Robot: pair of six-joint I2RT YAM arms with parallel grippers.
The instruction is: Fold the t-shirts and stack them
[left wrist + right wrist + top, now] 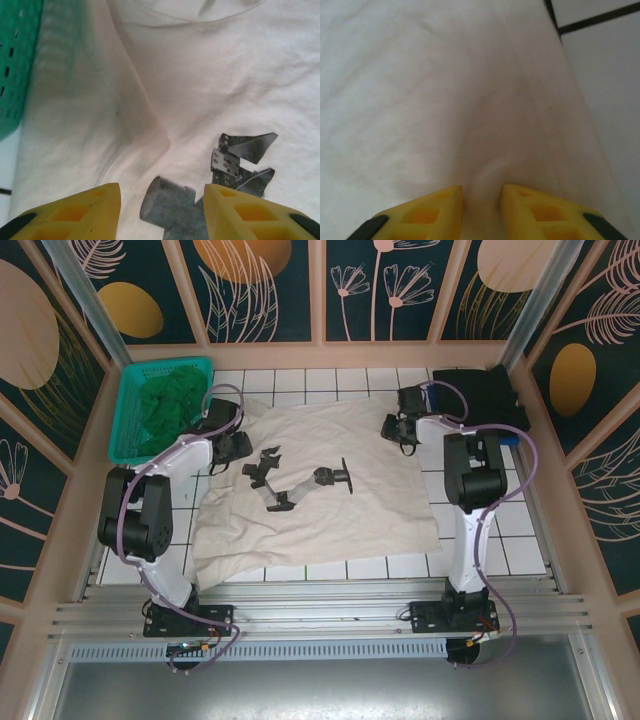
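The cream-white t-shirt (320,510) lies spread across the tiled table, its grey machine print facing up (200,75). My left gripper (240,448) hovers low over the shirt's upper left part, open, its yellow fingers (80,210) apart above the flat cloth (162,200). Over the shirt's upper right edge my right gripper (395,428) has its jaws drawn narrow on a raised ridge of the cream cloth (482,197). A black t-shirt (480,395) lies folded at the back right. A dark green t-shirt (170,405) sits bunched in the basket.
The teal mesh basket (125,425) stands at the back left, close to my left arm, and its wall (15,60) runs along the left of the left wrist view. White tiles (480,540) lie bare right of the shirt. Patterned walls enclose the table.
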